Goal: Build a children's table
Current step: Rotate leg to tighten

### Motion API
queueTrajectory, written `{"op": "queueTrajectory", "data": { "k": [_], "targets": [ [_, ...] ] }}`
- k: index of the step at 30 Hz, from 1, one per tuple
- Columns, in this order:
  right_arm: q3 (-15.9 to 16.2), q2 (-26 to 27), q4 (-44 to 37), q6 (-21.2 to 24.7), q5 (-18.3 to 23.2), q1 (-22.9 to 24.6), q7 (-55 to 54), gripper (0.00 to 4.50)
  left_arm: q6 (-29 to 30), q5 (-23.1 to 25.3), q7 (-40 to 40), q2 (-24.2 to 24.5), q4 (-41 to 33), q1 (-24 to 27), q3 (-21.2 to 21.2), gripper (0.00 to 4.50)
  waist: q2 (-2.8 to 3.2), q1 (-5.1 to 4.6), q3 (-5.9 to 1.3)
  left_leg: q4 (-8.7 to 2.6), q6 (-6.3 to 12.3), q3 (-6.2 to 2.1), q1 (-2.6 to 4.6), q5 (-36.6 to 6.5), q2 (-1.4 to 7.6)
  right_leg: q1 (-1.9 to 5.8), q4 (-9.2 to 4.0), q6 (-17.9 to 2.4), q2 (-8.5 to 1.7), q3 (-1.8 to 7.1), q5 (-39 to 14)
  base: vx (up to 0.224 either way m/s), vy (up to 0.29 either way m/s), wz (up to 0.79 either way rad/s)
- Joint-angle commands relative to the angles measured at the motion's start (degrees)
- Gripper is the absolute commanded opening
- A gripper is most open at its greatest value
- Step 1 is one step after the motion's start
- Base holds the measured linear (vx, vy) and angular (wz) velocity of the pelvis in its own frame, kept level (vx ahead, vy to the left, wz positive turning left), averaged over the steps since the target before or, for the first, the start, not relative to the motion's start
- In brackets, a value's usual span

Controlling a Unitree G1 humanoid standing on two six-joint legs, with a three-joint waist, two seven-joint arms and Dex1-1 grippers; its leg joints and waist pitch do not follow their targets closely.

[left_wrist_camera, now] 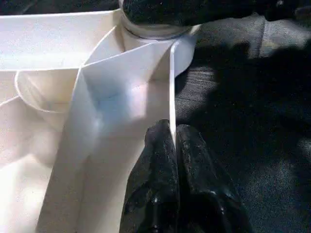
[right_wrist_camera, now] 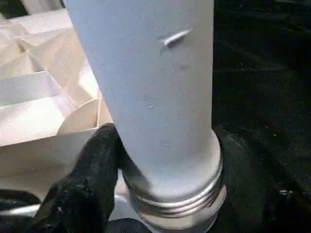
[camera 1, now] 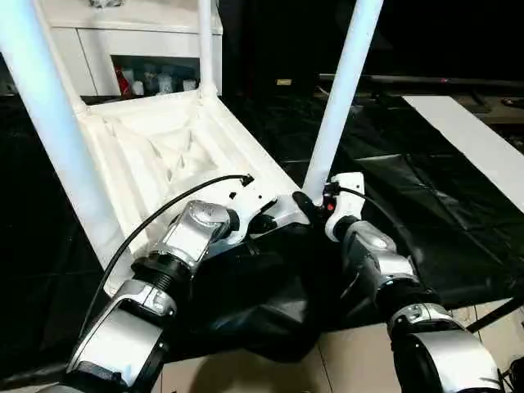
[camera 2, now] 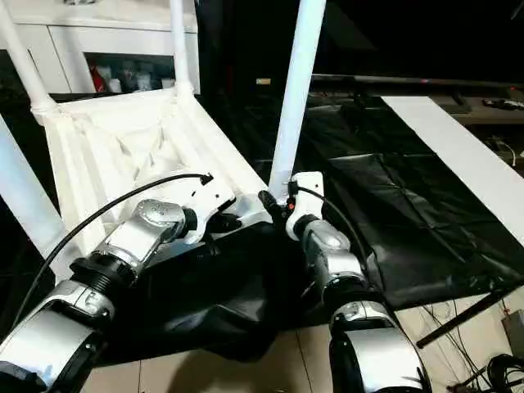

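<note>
The children's table lies upside down and tilted on black sheeting, its ribbed white top (camera 1: 164, 147) facing me with several white legs standing up from the corner sockets. My left gripper (left_wrist_camera: 172, 128) is shut on the thin rim wall of the top at its near edge. My right gripper (camera 1: 315, 205) holds the base of the near leg (camera 1: 340, 98), one black finger (right_wrist_camera: 92, 160) pressed to its side. That leg's threaded collar (right_wrist_camera: 175, 199) shows just above the corner socket.
A flat white board (camera 1: 483, 147) lies on the black sheeting (camera 1: 409, 188) at the right. A white cabinet (camera 1: 123, 41) stands behind the table. Cables (camera 2: 491, 368) trail over the tiled floor near my right arm.
</note>
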Motion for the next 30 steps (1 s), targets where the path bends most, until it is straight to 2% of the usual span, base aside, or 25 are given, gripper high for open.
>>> {"op": "queueTrajectory", "data": {
  "k": [1, 4, 6, 7, 8, 9, 10, 11, 13, 14, 15, 17, 19, 21, 23, 29, 30],
  "targets": [
    [2.1, 1.2, -1.6, -1.7, 0.1, -0.2, 5.8, 3.57, 1.1, 3.0, 2.0, 1.3, 3.5, 0.6, -0.9, 0.0, 0.3, -0.01, -2.84, -4.12, 1.5, 0.24, -0.3, -17.0, 0.22, 2.27, -4.51, -10.2, -3.46, 1.74, -18.0, 0.0, 0.0, 0.0],
    [3.6, -1.2, -2.7, -0.8, 0.4, -0.3, 12.2, 3.81, 0.3, 3.0, -1.5, 3.2, 3.0, 0.9, -1.9, 0.0, 0.36, 0.11, -2.95, -3.98, 1.95, 0.3, -0.33, -14.8, 0.26, 2.5, -4.47, -10.3, -3.55, 1.72, -17.6, 0.0, 0.0, 0.0],
    [4.9, -3.5, -4.1, 0.5, -0.3, 0.2, 16.8, 3.87, -2.2, 2.8, -5.2, 4.9, 1.6, 1.5, -2.8, 0.0, 0.2, 0.2, -2.95, -3.97, 2.66, 0.31, -0.54, -13.4, 0.26, 2.86, -4.42, -10.5, -3.61, 1.68, -16.3, 0.0, 0.0, 0.0],
    [5.4, -4.3, -4.4, 0.3, -1.0, 0.5, 17.8, 3.87, -2.4, 2.6, -6.2, 5.4, 1.1, 1.8, -2.9, 0.0, 0.31, 0.03, -3.07, -3.89, 2.98, 0.39, -0.43, -11.9, 0.4, 2.73, -4.07, -11.3, -3.61, 1.74, -13.9, 0.0, 0.0, 0.0],
    [6.3, -5.5, -5.0, 0.1, -1.8, 1.0, 19.8, 3.87, -2.1, 2.5, -7.7, 6.2, 0.2, 2.1, -3.3, 0.0, 0.31, 0.03, -3.07, -3.89, 2.98, 0.39, -0.43, -11.9, 0.4, 2.73, -4.07, -11.3, -3.61, 1.74, -13.9, 0.0, 0.0, 0.0],
    [7.3, -6.8, -5.9, -0.2, -2.2, 1.9, 22.6, 3.87, -2.4, 2.2, -10.0, 7.1, -0.9, 2.6, -3.7, 0.0, 0.29, 0.12, -3.11, -3.79, 3.19, 0.49, -0.33, -10.8, 0.48, 2.86, -3.82, -12.3, -3.55, 1.71, -11.7, 0.0, 0.0, 0.0],
    [8.1, -8.3, -7.0, -0.4, -2.6, 2.7, 25.6, 3.87, -1.9, 1.7, -12.1, 8.1, -2.1, 3.1, -4.0, 0.0, 0.53, 0.19, -3.11, -3.8, 3.33, 0.47, -0.36, -10.4, 0.53, 2.94, -3.7, -12.7, -3.58, 1.71, -10.9, 0.0, 0.0, 0.0],
    [8.6, -9.5, -8.0, -0.4, -2.6, 3.4, 28.1, 3.87, -3.1, 1.4, -14.5, 9.1, -3.2, 3.6, -4.5, 0.0, 0.52, 0.31, -3.13, -3.71, 3.76, 0.59, -0.25, -10.0, 0.6, 2.9, -3.61, -13.2, -3.48, 1.75, -9.1, 0.0, 0.0, 0.0],
    [9.6, -12.0, -11.2, 0.6, -1.7, 5.0, 34.5, 3.87, -6.8, -1.4, -25.8, 13.0, -8.7, 6.3, -6.7, 0.0, 0.6, 0.46, -3.21, -3.73, 4.05, 0.51, -0.29, -9.5, 0.65, 3.12, -3.36, -14.0, -3.58, 1.76, -7.5, 0.0, 0.0, 0.0],
    [9.7, -12.3, -11.6, 0.7, -1.6, 5.2, 35.3, 3.87, -7.0, -1.9, -27.4, 13.5, -9.6, 6.8, -6.9, 0.0, 0.64, 0.26, -3.16, -3.83, 4.16, 0.55, -0.36, -8.9, 0.73, 3.02, -3.07, -14.7, -3.46, 1.78, -5.9, 0.0, 0.0, 0.0],
    [10.5, -13.0, -12.6, 1.0, -1.6, 5.6, 37.7, 3.87, -5.5, -2.7, -29.6, 14.7, -11.3, 7.4, -7.4, 0.0, 0.9, 0.31, -3.17, -3.8, 3.92, 0.66, 0.09, -9.4, 0.8, 2.83, -3.05, -15.4, -3.38, 1.76, -5.4, 0.0, 0.0, 0.0],
    [11.3, -13.3, -13.0, 0.8, -1.9, 5.9, 39.0, 3.87, -5.8, -2.7, -30.2, 15.3, -12.0, 7.6, -7.7, 0.0, 1.07, 0.41, -3.02, -3.87, 3.74, 0.79, 0.39, -10.4, 0.87, 2.56, -2.98, -16.1, -3.22, 1.76, -4.8, 0.0, 0.0, 0.0],
    [12.1, -13.4, -13.2, 0.0, -2.6, 6.0, 39.5, 3.87, -5.8, -2.8, -30.2, 15.3, -12.7, 7.7, -7.6, 0.0, 1.21, 0.77, -2.84, -4.0, 3.02, 0.86, 0.71, -12.2, 1.02, 2.37, -3.26, -15.8, -3.38, 1.77, -7.3, 0.0, 0.0, 0.0],
    [12.7, -13.0, -13.6, -1.2, -3.0, 6.3, 39.5, 3.87, -5.3, -3.0, -30.7, 15.3, -13.7, 7.9, -7.4, 0.0, 0.98, 1.03, -2.79, -4.05, 1.78, 0.84, 0.58, -12.9, 0.93, 2.49, -3.35, -14.9, -3.46, 1.91, -9.8, 0.0, 0.0, 0.0],
    [13.2, -12.8, -14.2, -0.7, -2.8, 6.6, 40.4, 3.87, -4.9, -3.0, -31.0, 15.2, -14.3, 8.0, -7.4, 0.0, 0.86, 1.13, -2.8, -4.08, 1.48, 0.81, 0.49, -12.9, 0.85, 2.56, -3.41, -14.1, -3.46, 1.99, -10.6, 0.0, 0.0, 0.0],
    [14.7, -13.1, -15.3, 1.0, -3.3, 7.2, 43.5, 3.87, -4.6, -2.9, -31.5, 15.6, -15.0, 8.0, -7.3, 0.0, 0.74, 1.4, -3.0, -3.89, 2.15, 0.8, 0.28, -10.4, 0.73, 2.8, -3.08, -13.9, -3.44, 1.98, -8.0, 0.0, 0.0, 0.0],
    [14.7, -13.3, -15.2, 1.1, -3.5, 7.1, 43.6, 3.71, -4.4, -3.0, -31.8, 15.7, -15.2, 8.0, -7.2, 0.0, 0.74, 1.42, -3.03, -3.86, 2.19, 0.82, 0.28, -10.1, 0.72, 2.82, -3.04, -13.9, -3.42, 1.98, -7.7, 0.0, 0.0, 0.0]
  ]
}}
